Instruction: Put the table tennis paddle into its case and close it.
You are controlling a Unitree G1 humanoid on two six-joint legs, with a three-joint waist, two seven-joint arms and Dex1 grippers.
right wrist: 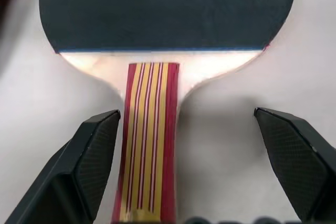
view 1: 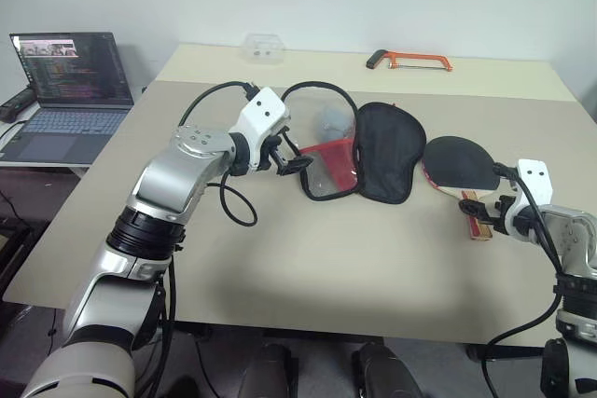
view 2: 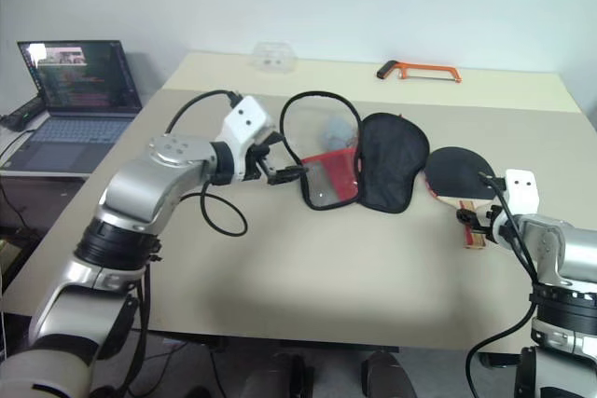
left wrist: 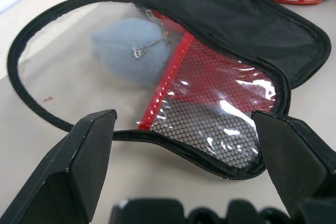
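The case [view 1: 359, 151] lies unzipped and spread flat near the middle of the table [view 1: 308, 277]. Its clear and red-mesh half is on the robot's left, its black fabric half on the right. A small grey-blue lump [left wrist: 131, 48] sits under the clear panel, with a thin chain and zipper pull across it.

The left gripper [view 1: 297, 157] hovers just beside the left edge of the case, at the mesh section. Its fingers are spread wide apart and hold nothing.

The table tennis paddle [view 1: 460, 163] lies flat on the table just to the right of the case, black face up, striped handle [right wrist: 149, 140] pointing toward the robot.

The right gripper [right wrist: 199, 171] is positioned at the handle end. Its fingers stand wide apart, one on each side of the handle, and are not clamped on it.

At the far edge of the table lie an orange hacksaw [view 1: 410, 61] and a small clear container [view 1: 262, 47]. An open laptop [view 1: 67, 90] stands on a separate surface off to the left.
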